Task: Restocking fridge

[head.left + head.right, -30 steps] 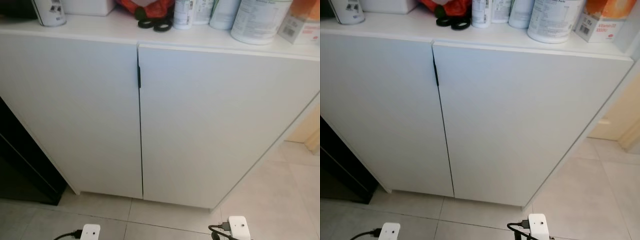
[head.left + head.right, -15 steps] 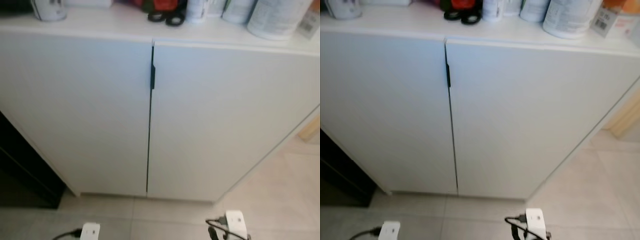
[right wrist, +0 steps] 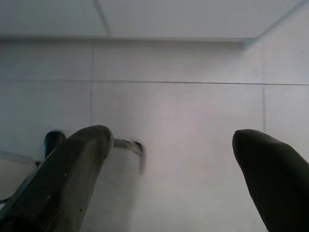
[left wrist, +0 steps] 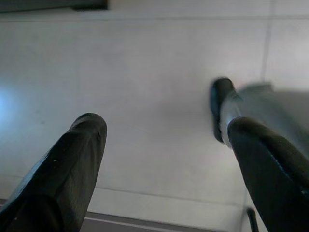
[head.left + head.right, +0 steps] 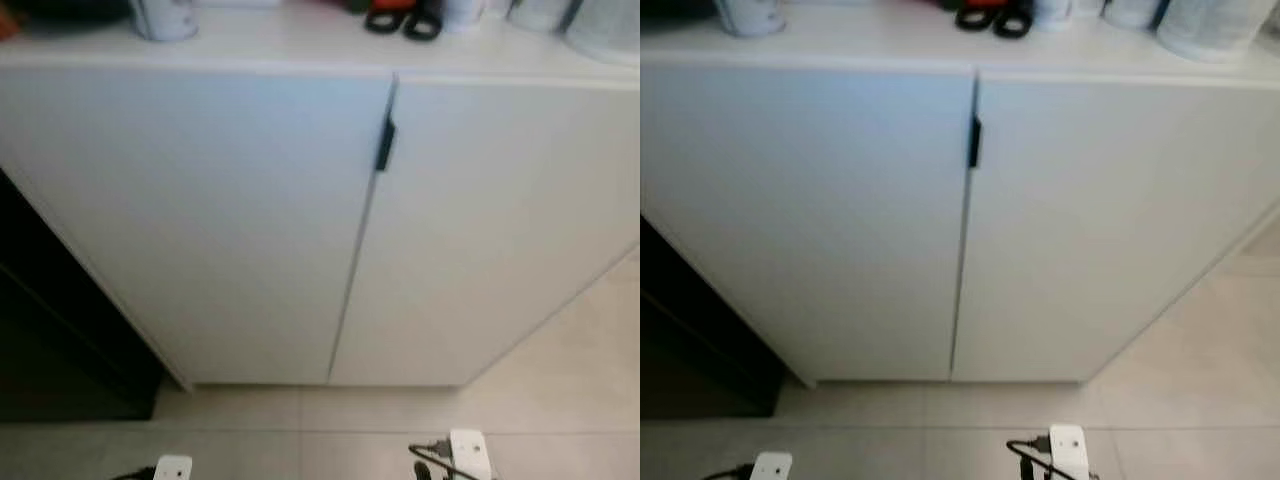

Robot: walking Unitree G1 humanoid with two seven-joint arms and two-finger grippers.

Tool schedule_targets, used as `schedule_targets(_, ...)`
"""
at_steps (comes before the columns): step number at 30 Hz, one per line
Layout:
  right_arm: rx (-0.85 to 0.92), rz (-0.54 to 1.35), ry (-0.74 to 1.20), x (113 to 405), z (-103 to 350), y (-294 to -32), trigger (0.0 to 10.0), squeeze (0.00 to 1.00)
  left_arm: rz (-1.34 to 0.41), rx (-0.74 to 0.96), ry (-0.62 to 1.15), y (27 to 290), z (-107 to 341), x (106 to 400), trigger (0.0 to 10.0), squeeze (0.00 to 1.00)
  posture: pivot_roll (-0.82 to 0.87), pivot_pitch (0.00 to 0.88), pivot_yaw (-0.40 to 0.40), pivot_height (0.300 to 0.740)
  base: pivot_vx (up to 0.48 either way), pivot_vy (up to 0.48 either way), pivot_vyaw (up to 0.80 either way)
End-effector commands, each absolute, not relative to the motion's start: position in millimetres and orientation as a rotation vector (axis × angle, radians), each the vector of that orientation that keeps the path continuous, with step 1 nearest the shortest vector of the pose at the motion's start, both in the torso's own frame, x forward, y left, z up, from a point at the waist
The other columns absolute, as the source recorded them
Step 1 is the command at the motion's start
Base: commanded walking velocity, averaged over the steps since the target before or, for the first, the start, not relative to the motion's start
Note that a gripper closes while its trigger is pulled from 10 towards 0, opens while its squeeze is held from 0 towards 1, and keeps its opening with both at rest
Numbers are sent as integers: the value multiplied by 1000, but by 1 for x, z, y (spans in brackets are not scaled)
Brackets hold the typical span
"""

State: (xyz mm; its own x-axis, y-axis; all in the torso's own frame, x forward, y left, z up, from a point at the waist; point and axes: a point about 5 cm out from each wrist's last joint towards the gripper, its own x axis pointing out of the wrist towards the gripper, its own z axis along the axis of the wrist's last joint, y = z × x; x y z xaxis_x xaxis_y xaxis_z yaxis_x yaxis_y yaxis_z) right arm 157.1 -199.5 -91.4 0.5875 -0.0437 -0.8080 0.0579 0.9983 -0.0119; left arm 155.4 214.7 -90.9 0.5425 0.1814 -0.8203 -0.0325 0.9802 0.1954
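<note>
Before robot: white cabinet (image 5: 250,220), doors closed.

A white two-door cabinet (image 5: 860,220) is seen closed, a black handle (image 5: 975,142) at the seam; blurred containers (image 5: 1200,25) stand on its surface.

Cabinet (image 5: 250,220) ahead of me, on the floor (image 5: 560,380).
Handle (image 5: 384,146) between its two doors; containers (image 5: 1200,25) on top.
</note>
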Motion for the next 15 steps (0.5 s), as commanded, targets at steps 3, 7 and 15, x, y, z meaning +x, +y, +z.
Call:
schedule_targets(3,34,-93,968,148,-94,-204,10000,0,88,180,1043,210,-97,142,10000,0,-95,141,1,740,0,404,0)
schedule_targets(7,42,-103,977,147,-95,-203,10000,0,81,182,1042,210,-97,142,10000,0,-92,144,3,740,0,401,0)
schedule_targets(15,57,-120,974,147,-95,-204,10000,0,73,187,1040,210,-97,144,10000,0,-89,150,7,740,0,395,0)
